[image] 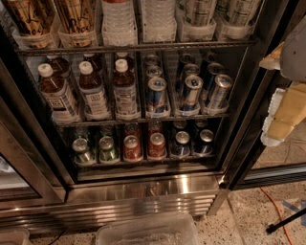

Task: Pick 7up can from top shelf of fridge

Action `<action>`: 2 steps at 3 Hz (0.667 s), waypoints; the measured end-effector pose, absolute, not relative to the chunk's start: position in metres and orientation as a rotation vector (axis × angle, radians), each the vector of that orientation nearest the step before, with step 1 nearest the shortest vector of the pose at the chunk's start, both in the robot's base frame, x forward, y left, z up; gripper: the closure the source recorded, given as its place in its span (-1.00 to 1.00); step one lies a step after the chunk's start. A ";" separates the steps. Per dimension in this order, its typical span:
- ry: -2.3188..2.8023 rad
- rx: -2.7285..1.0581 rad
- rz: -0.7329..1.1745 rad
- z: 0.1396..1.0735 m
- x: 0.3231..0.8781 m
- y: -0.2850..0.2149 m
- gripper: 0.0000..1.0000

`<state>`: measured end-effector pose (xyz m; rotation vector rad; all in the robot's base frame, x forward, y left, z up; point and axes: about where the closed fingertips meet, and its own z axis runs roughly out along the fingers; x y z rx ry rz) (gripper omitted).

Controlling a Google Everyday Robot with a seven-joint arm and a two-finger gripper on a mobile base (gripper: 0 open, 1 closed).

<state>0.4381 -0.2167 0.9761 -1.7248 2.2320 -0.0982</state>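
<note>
A: You are looking into an open fridge (pixel 143 191) from the front and slightly above. The 7up can (pixel 199 13) is standing at the right end of the top shelf (pixel 134 48). It is pale with green lettering, and its lid is cut off by the upper edge of the view.

B: It is sitting in a clear holder (pixel 196 32) at the front of the rack, which is probably keeping it upright and stopping it from sliding off. A second pale can (pixel 239 12) is standing just beside it on the right, so you are getting little room on that side.

A: Your gripper (pixel 281 117) is hanging outside the fridge, right of the black door frame (pixel 244 115), and is appearing level with the middle rack, well below the can. It is open. I am seeing no can in it.

B: Judging from that, the reach is not yet beginning. You are needing to go up and left, then in over the holder's rim.

A: Capped bottles (pixel 91 91) and blue-and-silver cans (pixel 191 91) are filling the middle rack, with small cans (pixel 131 147) lower down. None of these is your target.

B: A clear tub (pixel 148 232) is lying on the floor in front, and an orange cable (pixel 275 210) is trailing at the right.
</note>
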 end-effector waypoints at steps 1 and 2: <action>2.232 -1.725 -0.098 0.976 0.438 -0.217 -1.00; 2.230 -1.686 -0.083 0.977 0.439 -0.215 -1.00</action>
